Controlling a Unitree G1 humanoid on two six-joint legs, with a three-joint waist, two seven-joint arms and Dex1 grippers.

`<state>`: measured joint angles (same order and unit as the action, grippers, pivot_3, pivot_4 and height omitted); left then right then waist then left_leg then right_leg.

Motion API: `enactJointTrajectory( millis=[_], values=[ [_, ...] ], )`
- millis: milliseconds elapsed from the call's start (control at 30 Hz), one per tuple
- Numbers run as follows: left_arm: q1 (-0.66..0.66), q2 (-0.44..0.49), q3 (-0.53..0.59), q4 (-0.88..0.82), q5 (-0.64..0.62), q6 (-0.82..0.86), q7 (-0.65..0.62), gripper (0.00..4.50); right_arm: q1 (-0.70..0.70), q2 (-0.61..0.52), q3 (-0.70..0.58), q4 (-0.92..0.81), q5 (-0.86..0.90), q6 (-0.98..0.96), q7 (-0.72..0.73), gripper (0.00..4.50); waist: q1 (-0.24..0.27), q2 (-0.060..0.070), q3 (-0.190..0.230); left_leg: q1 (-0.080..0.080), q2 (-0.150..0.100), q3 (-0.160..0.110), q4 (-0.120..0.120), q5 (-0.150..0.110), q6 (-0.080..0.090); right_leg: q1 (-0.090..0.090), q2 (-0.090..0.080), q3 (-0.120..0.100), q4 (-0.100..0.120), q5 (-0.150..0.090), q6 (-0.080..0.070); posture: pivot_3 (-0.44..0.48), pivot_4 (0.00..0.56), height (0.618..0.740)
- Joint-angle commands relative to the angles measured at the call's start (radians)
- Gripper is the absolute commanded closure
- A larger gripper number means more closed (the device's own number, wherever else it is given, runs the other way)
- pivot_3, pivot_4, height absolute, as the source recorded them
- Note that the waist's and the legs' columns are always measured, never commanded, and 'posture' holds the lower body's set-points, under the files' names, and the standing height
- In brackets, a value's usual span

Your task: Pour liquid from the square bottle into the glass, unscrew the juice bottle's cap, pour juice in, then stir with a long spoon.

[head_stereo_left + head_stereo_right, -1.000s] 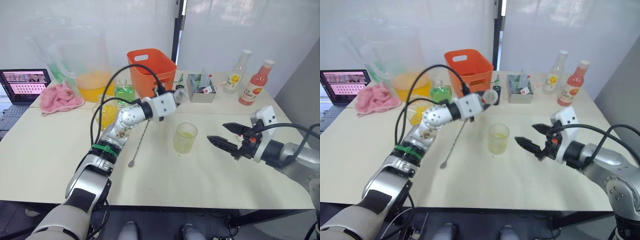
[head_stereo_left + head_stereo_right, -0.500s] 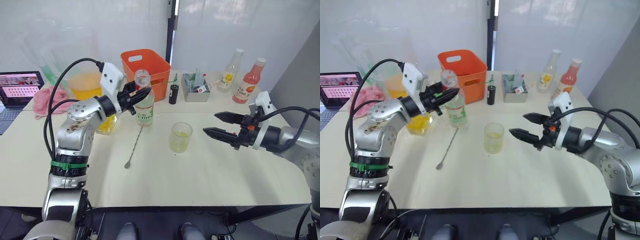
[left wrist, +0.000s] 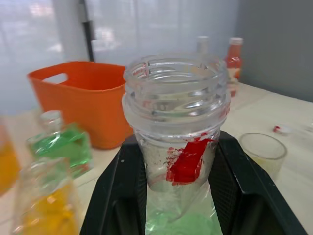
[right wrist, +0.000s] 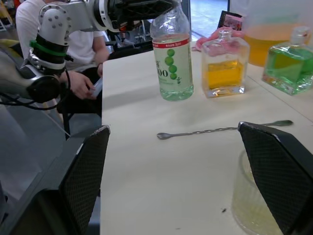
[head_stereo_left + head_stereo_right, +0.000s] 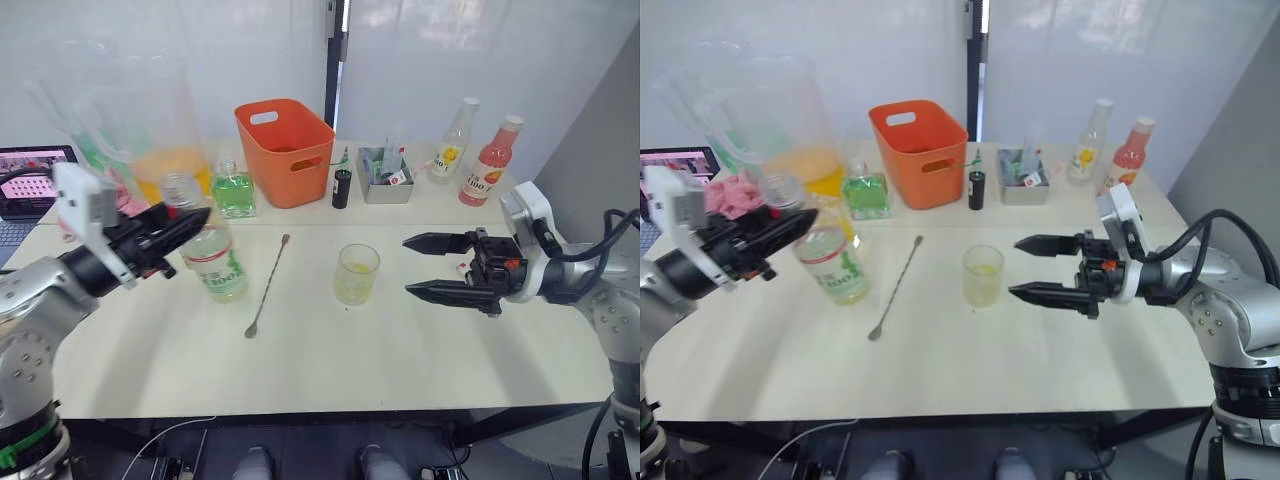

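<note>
Black fingers of the left gripper (image 5: 165,232) sit clamped on the neck of the juice bottle (image 5: 215,262), which stands upright on the cream surface (image 5: 330,360) with its cap off and its threaded mouth open; a low pool of pale green liquid fills the bottom of the bottle and a red smear shows on the neck between the fingers. Across the surface, the right gripper (image 5: 418,267) hovers with its two fingers spread wide apart, holding nothing, their tips pointing toward the glass (image 5: 355,274) just beyond them. The glass, with a little yellowish liquid in it, stands between the two grippers, closer to the right fingers. A long spoon (image 5: 266,285) lies flat on the surface between the juice bottle and the glass, touching neither. Beyond the left fingers stand a square bottle of amber liquid (image 4: 224,66) and, farther back, a square bottle of green liquid (image 5: 233,190), beside an orange basket (image 5: 285,151). Far behind the right fingers, well apart from them, a small grey tray (image 5: 386,180), a clear bottle with a yellow label (image 5: 450,142) and a red bottle (image 5: 486,163) line the back edge
</note>
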<state>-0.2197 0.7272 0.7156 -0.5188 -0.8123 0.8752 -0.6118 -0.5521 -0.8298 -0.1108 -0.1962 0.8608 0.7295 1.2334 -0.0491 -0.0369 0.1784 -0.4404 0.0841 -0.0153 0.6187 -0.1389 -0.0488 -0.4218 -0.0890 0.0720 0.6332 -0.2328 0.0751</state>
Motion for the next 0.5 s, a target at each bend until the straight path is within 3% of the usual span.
enactJointTrajectory(
  millis=[33, 200, 333, 500],
  values=[
    [0.089, 0.068, 0.137, 0.023, 0.035, -0.053, -0.032, 3.27, -0.044, 0.012, 0.017, 0.012, -0.01, -0.015, 0.026, 0.06, 0.003, 0.0, 0.0, 0.0, 0.0, 0.0, 0.0, 0.0, 0.0, 0.0, 0.0, 0.0, 0.0, 0.0, 0.0, 0.0, 0.15, 0.738],
    [0.074, 0.121, 0.173, 0.195, 0.069, -0.04, 0.054, 3.27, -0.054, 0.023, 0.024, 0.011, -0.026, -0.015, 0.031, 0.06, 0.029, -0.002, 0.0, 0.0, 0.0, 0.0, 0.0, 0.0, -0.001, 0.0, -0.001, -0.001, -0.001, -0.004, -0.006, 0.0, 0.15, 0.738],
    [-0.014, 0.145, 0.091, 0.373, 0.151, -0.114, 0.094, 3.27, -0.03, 0.007, 0.03, -0.002, -0.056, -0.011, 0.012, 0.06, 0.041, -0.002, 0.0, 0.0, 0.0, 0.001, 0.0, 0.0, -0.001, 0.0, -0.001, -0.001, -0.002, -0.004, -0.006, 0.0, 0.15, 0.738],
    [-0.224, 0.17, -0.062, 0.612, 0.258, -0.238, 0.105, 3.27, 0.014, 0.003, -0.019, -0.06, -0.013, 0.036, -0.048, 0.06, 0.049, -0.006, 0.0, 0.0, 0.0, 0.001, 0.0, 0.0, -0.001, -0.001, -0.001, -0.001, -0.001, -0.002, -0.006, 0.0, 0.15, 0.738]
  ],
)
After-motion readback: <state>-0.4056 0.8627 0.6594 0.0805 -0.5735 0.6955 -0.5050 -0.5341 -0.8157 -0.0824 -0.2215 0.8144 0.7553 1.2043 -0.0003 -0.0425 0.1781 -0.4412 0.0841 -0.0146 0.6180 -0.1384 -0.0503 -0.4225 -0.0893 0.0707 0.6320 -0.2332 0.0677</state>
